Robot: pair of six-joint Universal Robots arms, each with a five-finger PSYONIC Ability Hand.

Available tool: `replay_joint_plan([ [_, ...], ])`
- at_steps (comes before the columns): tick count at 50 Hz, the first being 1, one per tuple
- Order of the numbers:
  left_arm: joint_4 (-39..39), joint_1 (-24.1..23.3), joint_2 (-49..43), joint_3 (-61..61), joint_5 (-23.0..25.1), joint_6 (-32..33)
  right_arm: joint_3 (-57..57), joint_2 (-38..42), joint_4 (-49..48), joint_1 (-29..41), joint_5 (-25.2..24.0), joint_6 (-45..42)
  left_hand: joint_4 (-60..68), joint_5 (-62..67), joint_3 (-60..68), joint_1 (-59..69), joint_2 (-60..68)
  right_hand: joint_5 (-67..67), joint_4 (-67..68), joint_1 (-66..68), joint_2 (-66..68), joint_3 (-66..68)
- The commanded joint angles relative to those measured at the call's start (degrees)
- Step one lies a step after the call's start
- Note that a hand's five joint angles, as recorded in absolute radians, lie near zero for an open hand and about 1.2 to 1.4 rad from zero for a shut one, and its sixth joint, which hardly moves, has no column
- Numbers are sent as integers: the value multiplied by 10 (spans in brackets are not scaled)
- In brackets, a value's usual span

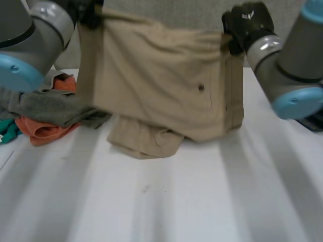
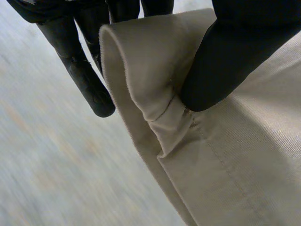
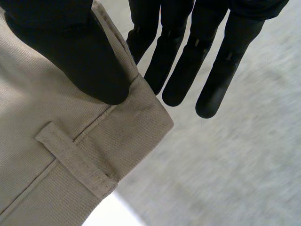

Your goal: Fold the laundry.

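Note:
Beige trousers (image 1: 161,85) hang spread between my two hands above the white table (image 1: 176,201), with their lower part resting bunched on it. My left hand (image 1: 90,14) grips one upper corner at the leg-hem end. In the left wrist view its thumb (image 2: 225,61) pinches the folded beige edge (image 2: 155,94) against the fingers (image 2: 84,80). My right hand (image 1: 247,22) holds the other upper corner. In the right wrist view its thumb (image 3: 80,61) presses the waistband (image 3: 28,108) beside a belt loop (image 3: 75,160), with the fingers (image 3: 188,56) behind the cloth's edge.
A pile of other laundry lies at the table's left: a grey cloth (image 1: 48,108) on top, an orange one (image 1: 43,132) under it and a teal piece (image 1: 6,132) at the edge. Bare table stretches in front of the trousers.

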Motion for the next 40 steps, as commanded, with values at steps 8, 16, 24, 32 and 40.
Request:
replay_joint_plan([
  [8, 237, 15, -31, 123, -26, -126, -36, 17, -345, 31, 96, 56, 113, 132, 117, 136, 114, 116, 114, 163, 126, 118],
  [16, 171, 25, 15, -85, -21, -131, 87, -21, -270, 17, 53, 50, 113, 132, 117, 136, 114, 116, 114, 163, 126, 118],
  [24, 137, 18, 73, -393, 35, -81, 259, -15, -157, -5, -4, 9, 113, 132, 117, 136, 114, 116, 114, 163, 126, 118],
  [32, 110, 17, 111, -570, 75, 24, 392, -39, -61, -27, -15, -97, 113, 132, 117, 136, 114, 116, 114, 163, 126, 118],
  [40, -58, 5, 204, -678, 80, 116, 507, -195, 69, -61, -41, -241, 113, 132, 117, 136, 114, 116, 114, 163, 126, 118],
])
